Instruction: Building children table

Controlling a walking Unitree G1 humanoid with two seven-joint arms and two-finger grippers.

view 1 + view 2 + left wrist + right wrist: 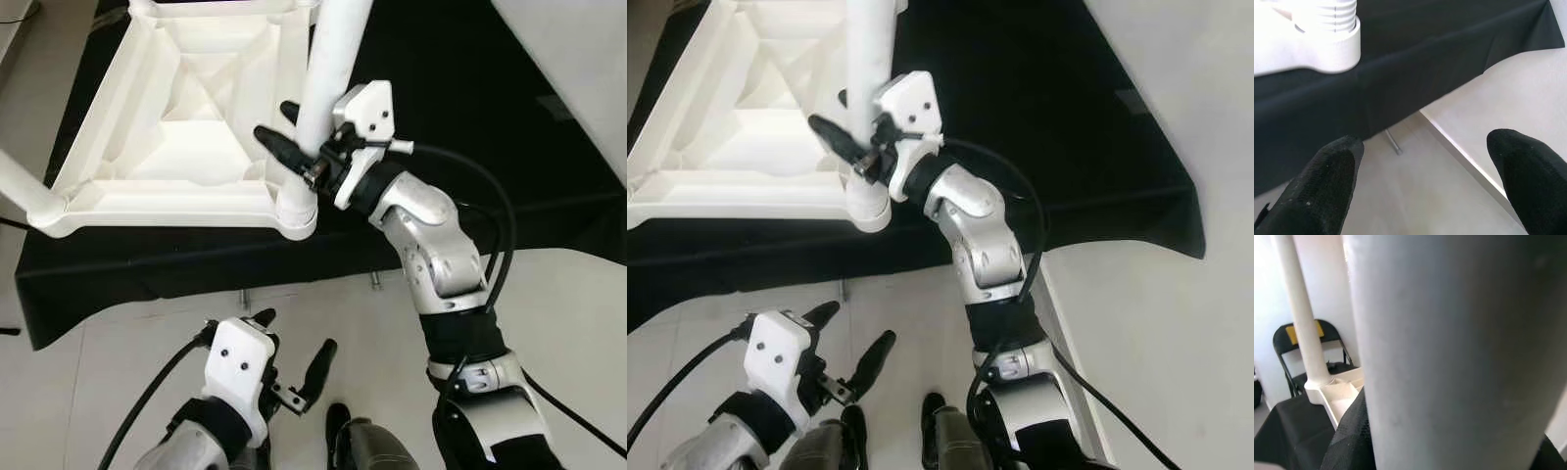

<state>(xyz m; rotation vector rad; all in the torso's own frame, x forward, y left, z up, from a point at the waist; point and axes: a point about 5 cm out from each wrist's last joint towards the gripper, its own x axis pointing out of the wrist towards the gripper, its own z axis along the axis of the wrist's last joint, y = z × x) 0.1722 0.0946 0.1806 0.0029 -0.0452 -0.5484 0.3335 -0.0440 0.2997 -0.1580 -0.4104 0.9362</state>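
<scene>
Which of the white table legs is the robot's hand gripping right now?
The right hand grips the leg in the tabletop's near right corner socket; the leg at the near left corner stands untouched.

The right gripper (291,137) reached up, jaws apparently clamped around the table leg (328,69); the left gripper (294,354) hung low below it, jaws apart.

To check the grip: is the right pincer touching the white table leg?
Touching. The left eye view shows the right pincer closed around the white leg.
</scene>
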